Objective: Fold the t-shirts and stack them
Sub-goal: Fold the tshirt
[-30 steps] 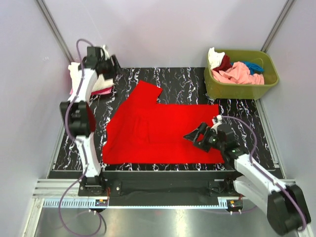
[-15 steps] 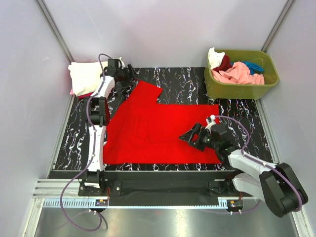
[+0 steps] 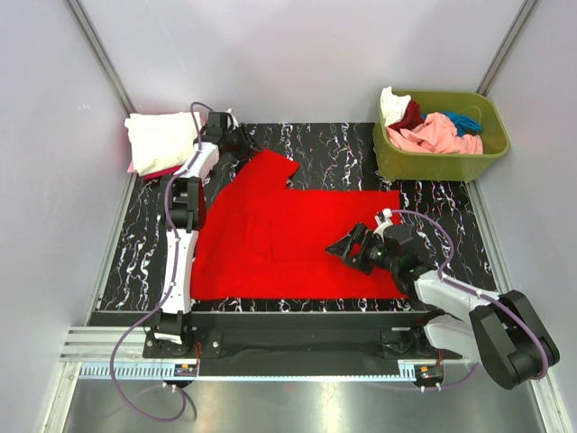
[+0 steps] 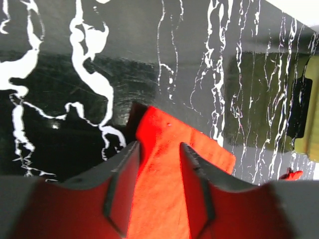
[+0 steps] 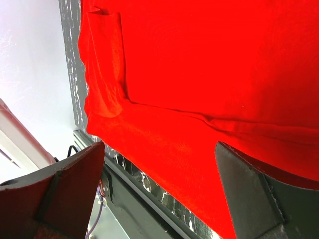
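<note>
A bright red t-shirt (image 3: 288, 234) lies spread flat on the black marbled table (image 3: 334, 149). My left gripper (image 3: 245, 144) is at the shirt's far left sleeve. In the left wrist view (image 4: 158, 145) it is open, with the red sleeve (image 4: 164, 199) lying between its fingers. My right gripper (image 3: 347, 248) is wide open low over the shirt's right half, and the right wrist view (image 5: 159, 145) shows red cloth (image 5: 199, 59) beneath it. A folded cream-white t-shirt (image 3: 160, 137) lies on a pink one (image 3: 149, 170) at the far left.
An olive-green bin (image 3: 433, 164) at the far right corner holds cream-white (image 3: 390, 104), dark red (image 3: 412, 115), pink (image 3: 437, 133) and teal (image 3: 464, 120) t-shirts in a heap. White walls close in on three sides. The table's near edge runs just below the shirt's hem.
My left gripper has swung from over the folded stack rightward to the far tip of the red sleeve. My right gripper has shifted slightly left over the shirt.
</note>
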Robot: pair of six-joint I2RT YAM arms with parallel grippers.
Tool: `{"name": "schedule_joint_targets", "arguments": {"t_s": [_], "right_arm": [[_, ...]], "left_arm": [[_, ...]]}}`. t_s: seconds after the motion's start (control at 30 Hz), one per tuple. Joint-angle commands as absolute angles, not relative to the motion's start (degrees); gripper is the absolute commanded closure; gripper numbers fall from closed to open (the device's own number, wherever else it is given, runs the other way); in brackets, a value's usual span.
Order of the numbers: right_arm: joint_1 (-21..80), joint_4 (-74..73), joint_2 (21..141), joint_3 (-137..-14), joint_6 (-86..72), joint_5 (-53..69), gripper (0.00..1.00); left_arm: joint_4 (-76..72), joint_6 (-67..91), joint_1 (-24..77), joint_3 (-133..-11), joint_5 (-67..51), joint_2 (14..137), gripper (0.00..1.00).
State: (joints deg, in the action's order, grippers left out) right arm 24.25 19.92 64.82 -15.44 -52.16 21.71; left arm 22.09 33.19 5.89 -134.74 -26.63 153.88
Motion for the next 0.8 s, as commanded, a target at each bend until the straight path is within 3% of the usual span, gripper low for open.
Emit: {"name": "schedule_joint_targets", "arguments": {"t_s": [0.0,0.1,0.3,0.47,0.57,0.67,0.77], "right_arm": [[23.7,23.0,65.6,-17.3,-52.2,22.0,0.0],[23.4,23.2,66.1,-17.4,-52.4,22.4,0.0],[22.8,23.5,67.2,-17.7,-52.6,23.3,0.0],[22.3,19.9,64.5,-17.8,-52.6,21.3,0.0],[22.3,10.5,59.6,-20.8,-51.8,16.2,0.0],[18.6,-8.0,56.5,-31.1,-48.7,4.2,0.0],[12.2,-17.8,62.5,-43.0,-43.1,4.4,0.0]], "left_arm": [[22.8,32.5,5.5,-132.5,-25.6,153.5,0.65],[22.0,32.4,5.5,-133.1,-26.5,153.9,0.81],[21.1,31.4,5.5,-134.8,-28.9,153.5,1.0],[22.8,31.3,5.3,-133.0,-30.8,147.1,1.0],[22.4,32.3,5.4,-124.8,-31.1,139.2,1.0],[23.3,31.5,6.1,-118.8,-31.0,131.9,1.0],[26.4,30.2,6.7,-113.5,-31.4,125.7,1.0]]}}
